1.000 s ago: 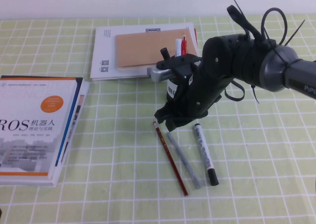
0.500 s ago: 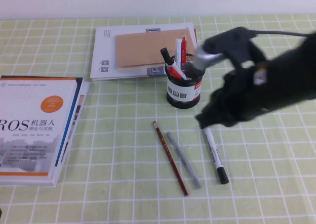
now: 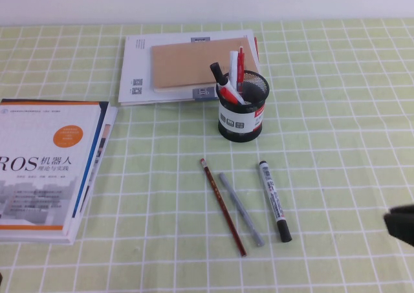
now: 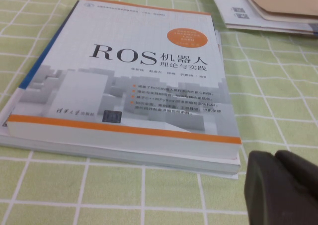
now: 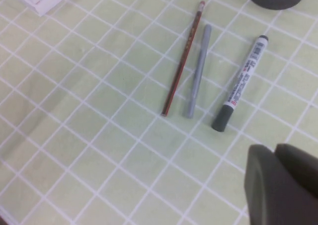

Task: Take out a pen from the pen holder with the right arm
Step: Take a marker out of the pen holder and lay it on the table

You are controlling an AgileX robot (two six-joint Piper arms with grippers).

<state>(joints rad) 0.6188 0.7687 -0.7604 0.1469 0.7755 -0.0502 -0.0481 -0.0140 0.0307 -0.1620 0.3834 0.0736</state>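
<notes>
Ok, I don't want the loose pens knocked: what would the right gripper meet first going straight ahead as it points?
Probably the tablecloth just short of the capped end of the marker, though depth is unclear. The right gripper hangs low at the right; the left gripper sits beside the ROS book.

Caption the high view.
Pencil, grey pen, marker lie before the pen holder; right gripper near right edge, left gripper by ROS book.

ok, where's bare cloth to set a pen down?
Free: right of the pen holder and marker, up to the right gripper at the edge; also between ROS book and pencil. Crowded: holder's front and the booklets behind. The left gripper sits by the ROS book.
</notes>
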